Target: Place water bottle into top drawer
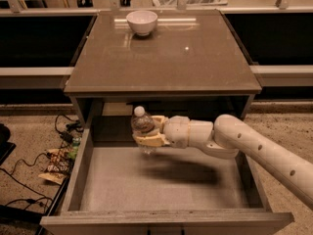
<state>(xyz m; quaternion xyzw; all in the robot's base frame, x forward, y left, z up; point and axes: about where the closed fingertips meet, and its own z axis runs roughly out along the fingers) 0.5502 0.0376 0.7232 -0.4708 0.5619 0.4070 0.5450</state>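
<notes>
The water bottle (pixel 142 124), clear with a white cap, is upright in my gripper (pixel 148 131), which is shut on its body. The arm reaches in from the right. The bottle hangs over the back left part of the open top drawer (pixel 161 180), just below the tabletop's front edge, above the drawer's grey floor. The bottle's lower end is partly hidden by the tan fingers (pixel 149 141).
A white bowl (pixel 142 21) stands at the back of the glossy taupe tabletop (pixel 166 58). Cables and small clutter (pixel 58 155) lie on the floor left of the drawer. The drawer's front panel (pixel 161 223) is at the bottom of the view.
</notes>
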